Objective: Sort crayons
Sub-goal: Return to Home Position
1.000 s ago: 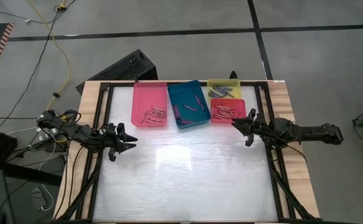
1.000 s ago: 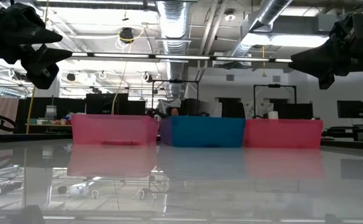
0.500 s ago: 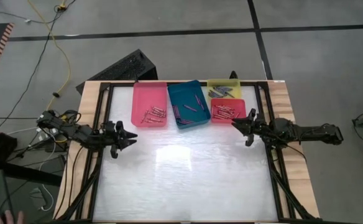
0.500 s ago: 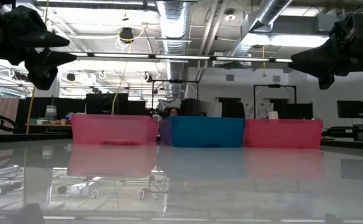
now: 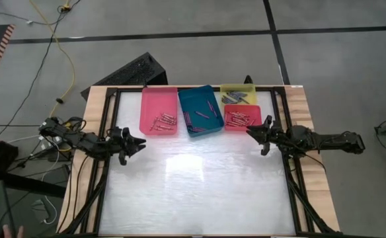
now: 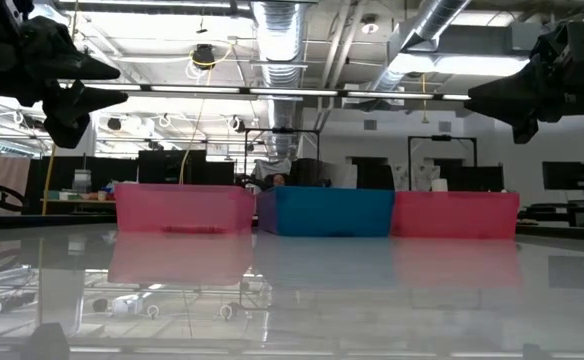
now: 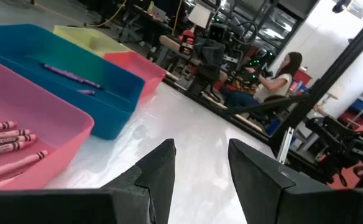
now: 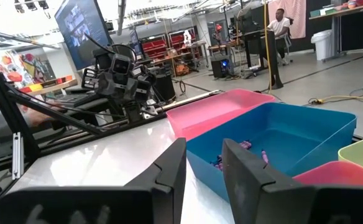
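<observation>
High view, left pincer (image 5: pixel 135 144): hung over the left side of the bench (image 5: pixel 193 192), pointing toward the middle; fingers spread, white bench top showing through the gap in the left wrist view.
Right pincer (image 5: pixel 256 132): over the bench's right side, pointing back toward the left pincer; fingers parted by a narrower gap, gripping nothing.
Pink tray (image 5: pixel 156 99): beyond the left pincer's tips, near them, toward the far edge.
Pink crayons (image 5: pixel 163 121): loosely heaped at the tray end nearest the left pincer.
Teal tray (image 5: pixel 194 99): between the two pincers and farther back, close against the pink tray; touching or not, cannot tell.
Purple crayons (image 5: pixel 199 115): scattered on the teal tray's floor, apart from both pincers.
Red tray (image 5: pixel 242 108): just beside the right pincer's tips, on their far side.
Red crayons (image 5: pixel 239 119): piled across the red tray's floor, the lot nearest the right pincer.
Yellow tray (image 5: pixel 236 88): behind the red tray, farther from the right pincer.
Grey crayons (image 5: pixel 239 98): lying inside the yellow tray.
Low view: both pincers high above the bench top, pink, teal and red trays in a row between them.
Room: seated person (image 7: pixel 281 68) beyond the bench, ahead of the left pincer.
</observation>
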`<state>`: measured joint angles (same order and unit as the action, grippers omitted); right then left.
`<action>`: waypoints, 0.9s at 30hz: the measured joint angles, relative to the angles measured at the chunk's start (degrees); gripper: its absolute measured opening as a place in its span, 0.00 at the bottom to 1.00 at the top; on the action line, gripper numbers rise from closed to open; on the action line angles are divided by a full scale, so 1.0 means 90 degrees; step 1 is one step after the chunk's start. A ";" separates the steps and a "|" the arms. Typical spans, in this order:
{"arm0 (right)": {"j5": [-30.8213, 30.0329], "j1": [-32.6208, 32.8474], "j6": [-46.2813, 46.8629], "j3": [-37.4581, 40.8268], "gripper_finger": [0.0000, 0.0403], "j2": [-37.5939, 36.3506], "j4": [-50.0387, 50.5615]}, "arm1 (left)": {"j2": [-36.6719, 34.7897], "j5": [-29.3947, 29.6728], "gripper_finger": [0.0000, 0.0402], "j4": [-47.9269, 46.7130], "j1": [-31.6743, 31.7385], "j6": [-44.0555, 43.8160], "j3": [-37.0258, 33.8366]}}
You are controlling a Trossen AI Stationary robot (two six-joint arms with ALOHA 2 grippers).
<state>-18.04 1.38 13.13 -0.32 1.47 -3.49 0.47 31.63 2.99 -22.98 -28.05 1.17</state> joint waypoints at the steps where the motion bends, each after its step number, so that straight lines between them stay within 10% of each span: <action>1: 0.0000 -0.0001 0.0000 0.0000 0.28 0.0000 0.0000 | 0.0000 0.0032 0.35 0.0002 0.0000 -0.0010 0.0000; 27: 0.0000 0.0001 -0.0002 0.0002 0.28 0.0000 0.0000 | 0.0403 0.0222 0.35 0.0014 -0.0198 -0.0604 0.0000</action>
<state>-18.04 1.39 13.10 -0.30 1.47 -3.49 4.10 33.63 3.11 -24.77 -33.49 1.17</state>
